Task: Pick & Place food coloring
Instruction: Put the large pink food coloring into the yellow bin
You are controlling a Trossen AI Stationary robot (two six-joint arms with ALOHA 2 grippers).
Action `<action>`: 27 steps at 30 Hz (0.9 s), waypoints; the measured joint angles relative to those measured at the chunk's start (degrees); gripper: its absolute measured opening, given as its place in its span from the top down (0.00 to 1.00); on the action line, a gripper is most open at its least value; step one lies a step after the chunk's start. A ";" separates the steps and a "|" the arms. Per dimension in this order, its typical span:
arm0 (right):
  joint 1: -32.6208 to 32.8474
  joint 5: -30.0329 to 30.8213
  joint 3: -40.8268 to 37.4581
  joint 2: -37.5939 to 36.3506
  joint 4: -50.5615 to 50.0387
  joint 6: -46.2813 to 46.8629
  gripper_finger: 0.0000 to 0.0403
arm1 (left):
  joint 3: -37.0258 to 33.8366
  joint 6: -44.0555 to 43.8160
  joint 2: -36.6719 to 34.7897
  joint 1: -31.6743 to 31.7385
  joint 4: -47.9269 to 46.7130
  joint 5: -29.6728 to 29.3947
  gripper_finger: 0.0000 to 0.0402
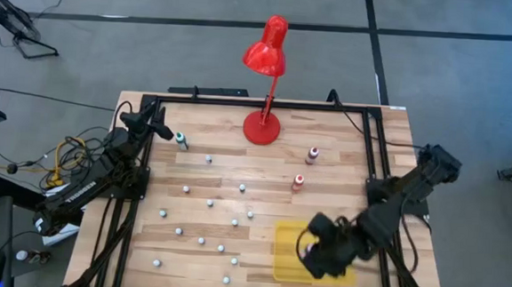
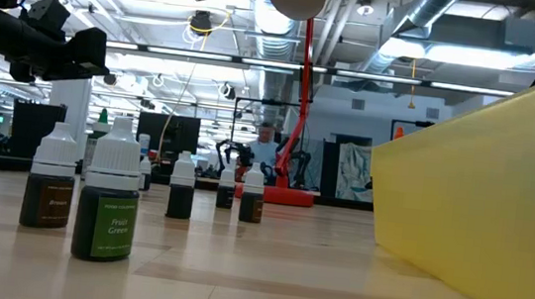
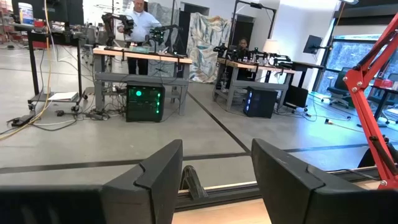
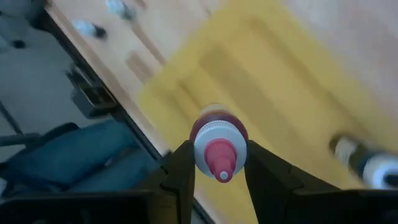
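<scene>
Above the yellow tray, right fingers clamped on a red dropper bottle; left fingers apart.

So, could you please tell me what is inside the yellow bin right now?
The right wrist view shows one dropper bottle standing in the yellow bin. The right gripper, holding a red-tipped bottle above it, covers part of the floor.
</scene>
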 joint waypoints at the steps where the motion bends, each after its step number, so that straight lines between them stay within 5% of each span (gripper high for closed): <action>1: 1.29 -0.10 0.17 0.95 -0.18 2.17 0.73 | 0.00 0.00 0.00 0.02 0.02 0.00 0.54; 14: 14.89 -4.74 0.26 8.82 -8.36 31.28 0.73 | 0.00 0.00 0.01 0.01 0.02 0.00 0.54; 27: 15.71 -4.09 0.18 12.99 -10.48 36.02 0.72 | 0.00 0.00 0.00 0.01 0.02 0.00 0.54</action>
